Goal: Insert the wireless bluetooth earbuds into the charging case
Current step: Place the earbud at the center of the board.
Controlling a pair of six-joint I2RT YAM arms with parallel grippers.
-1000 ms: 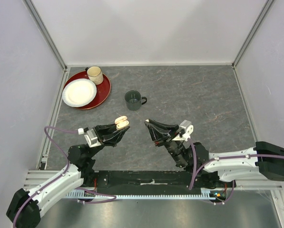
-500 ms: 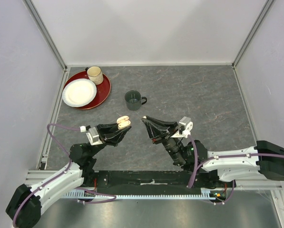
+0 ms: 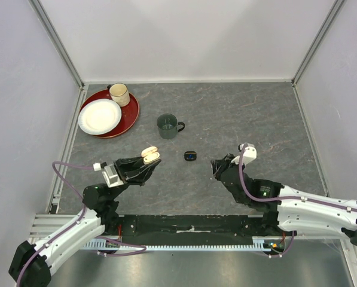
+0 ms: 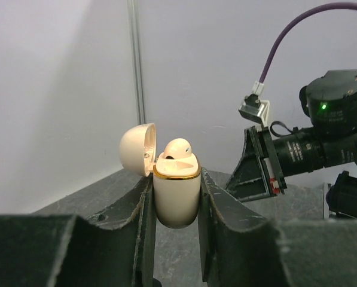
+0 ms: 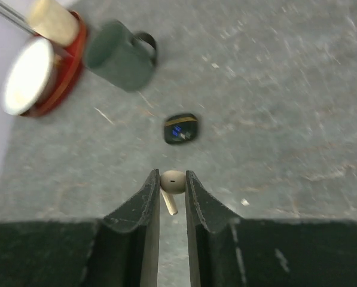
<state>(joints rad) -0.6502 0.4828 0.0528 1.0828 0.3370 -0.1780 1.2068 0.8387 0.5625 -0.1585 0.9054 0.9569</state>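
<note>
Left wrist view is showing the left gripper [image 4: 176, 186] clamping the cream charging case [image 4: 176, 203] upright, its lid hanging open and one cream earbud [image 4: 177, 149] sitting inside. The right gripper [image 5: 172, 177] is pinching a second cream earbud [image 5: 173, 180] above the table [image 5: 274, 95]. Beyond it, a small black object [image 5: 180, 128] is lying flat, and the green mug [image 5: 119, 55] is standing farther off.

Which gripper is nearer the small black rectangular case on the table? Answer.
Right. The right gripper is just near-right of the black case; the left gripper is farther off, to its left.
</note>
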